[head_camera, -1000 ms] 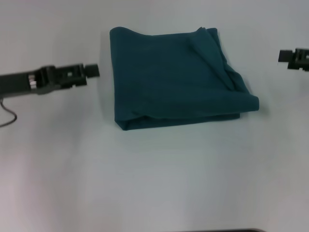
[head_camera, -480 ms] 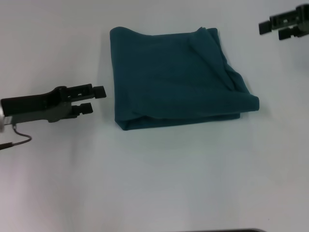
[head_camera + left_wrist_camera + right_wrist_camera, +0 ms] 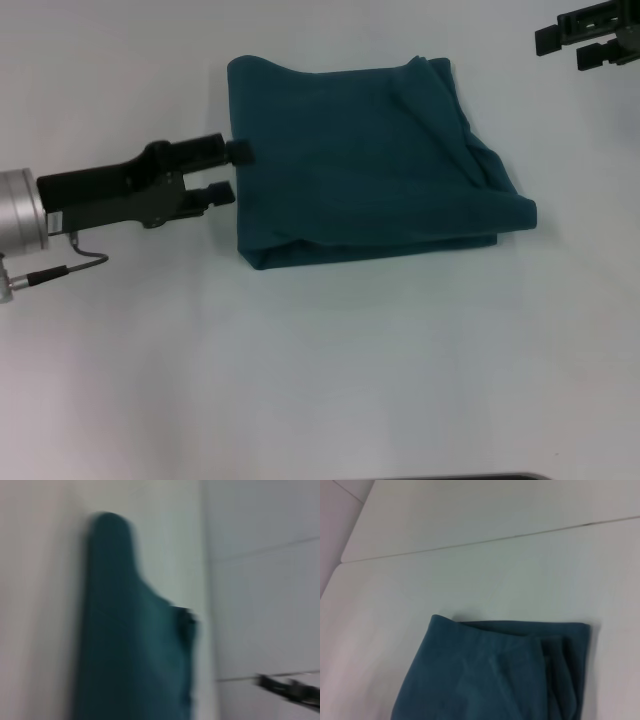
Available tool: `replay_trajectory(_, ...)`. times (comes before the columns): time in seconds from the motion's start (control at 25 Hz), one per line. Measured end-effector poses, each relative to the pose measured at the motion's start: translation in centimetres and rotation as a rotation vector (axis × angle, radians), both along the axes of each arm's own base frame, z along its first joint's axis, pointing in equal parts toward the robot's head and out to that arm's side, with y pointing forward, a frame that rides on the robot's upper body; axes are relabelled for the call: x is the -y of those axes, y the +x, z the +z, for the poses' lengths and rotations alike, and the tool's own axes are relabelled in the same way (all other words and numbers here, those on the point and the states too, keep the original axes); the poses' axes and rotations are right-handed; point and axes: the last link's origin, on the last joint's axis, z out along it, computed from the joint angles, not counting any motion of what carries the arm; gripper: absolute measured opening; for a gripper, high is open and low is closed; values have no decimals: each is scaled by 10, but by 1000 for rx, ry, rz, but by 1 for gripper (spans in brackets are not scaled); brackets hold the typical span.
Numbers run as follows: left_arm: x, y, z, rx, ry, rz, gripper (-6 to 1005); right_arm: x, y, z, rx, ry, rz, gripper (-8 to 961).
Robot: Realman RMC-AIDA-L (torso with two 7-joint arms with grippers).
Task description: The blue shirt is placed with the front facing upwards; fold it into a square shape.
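Lying folded into a rough square mid-table: blue shirt [image 3: 365, 165] | soft, light, limp, likely to sag and slip | left gripper [image 3: 234, 171] open, wide gap, at left edge | right gripper [image 3: 565, 42] far-right, empty, parted | best pinched at layered edge.

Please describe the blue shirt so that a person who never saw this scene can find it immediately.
On the plain white table, look at the middle, slightly toward the far side. The blue shirt lies there, folded into a thick, roughly square pad, with the left gripper at its edge and the right gripper apart, near the far corner. It is the only dark teal cloth on the table.
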Motion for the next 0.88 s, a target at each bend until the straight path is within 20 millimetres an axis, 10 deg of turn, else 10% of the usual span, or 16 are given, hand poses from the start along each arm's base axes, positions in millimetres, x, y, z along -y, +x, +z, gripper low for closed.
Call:
replay_trajectory(0.56,9,15,-59,11,-117,33,809,3,5,2,5,5,-4,900)
replay_trajectory(0.88,6,3,-43,-27,-127,46,810,4,9,4,10,7,-12,899)
